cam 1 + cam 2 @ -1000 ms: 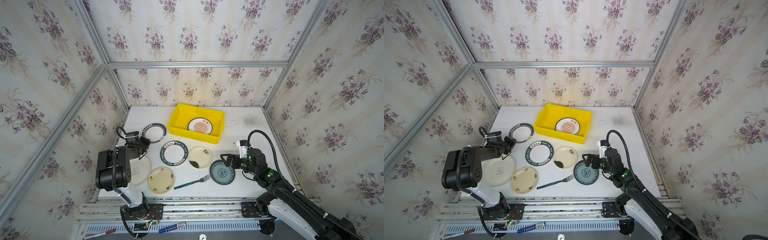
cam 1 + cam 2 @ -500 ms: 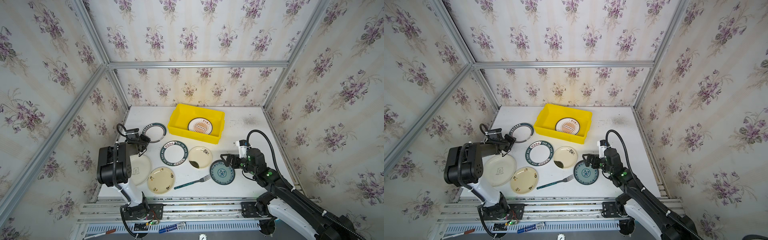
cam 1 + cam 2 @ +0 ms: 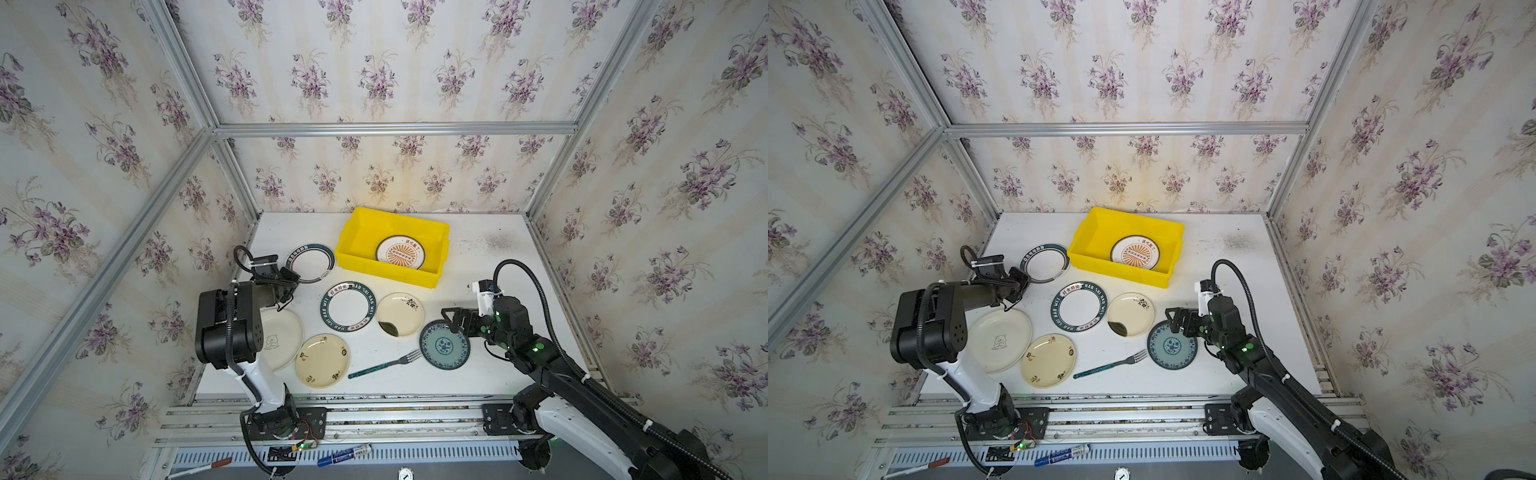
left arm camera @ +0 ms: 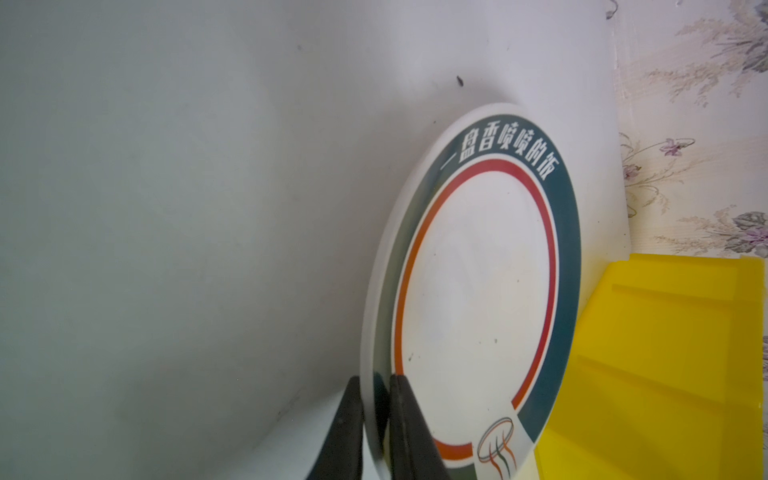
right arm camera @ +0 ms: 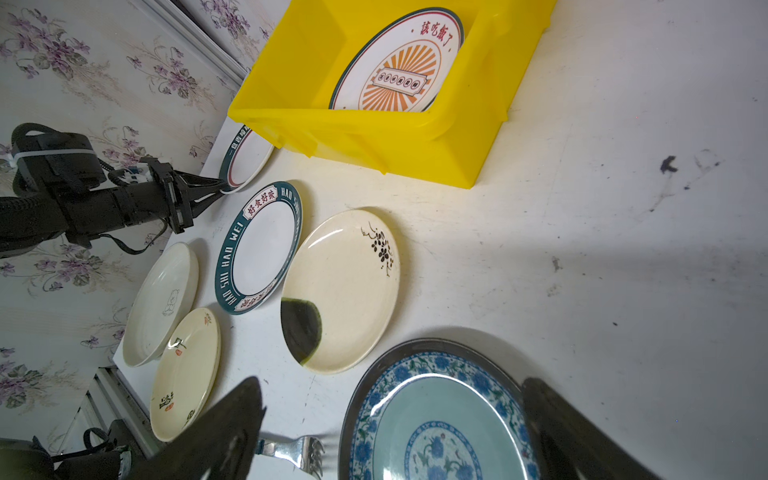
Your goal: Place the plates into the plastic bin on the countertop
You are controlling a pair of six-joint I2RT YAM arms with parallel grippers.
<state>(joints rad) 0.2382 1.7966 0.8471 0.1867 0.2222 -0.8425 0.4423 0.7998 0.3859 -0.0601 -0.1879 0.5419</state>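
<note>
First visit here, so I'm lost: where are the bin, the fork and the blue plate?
Bin (image 3: 390, 270): a top view, front wall.
Fork (image 3: 384, 365): a top view, handle.
Blue plate (image 3: 444, 345): a top view, centre.

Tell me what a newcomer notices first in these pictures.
The yellow plastic bin at the countertop's back holds one orange sunburst plate. Beside it, the left gripper is shut on a teal-rimmed plate's rim; the right gripper stands open at the blue floral plate near the front.

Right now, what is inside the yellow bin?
One orange sunburst plate lies in the bin; the rest of its floor shows bare. Whatever might sit beneath that plate is covered.
</note>
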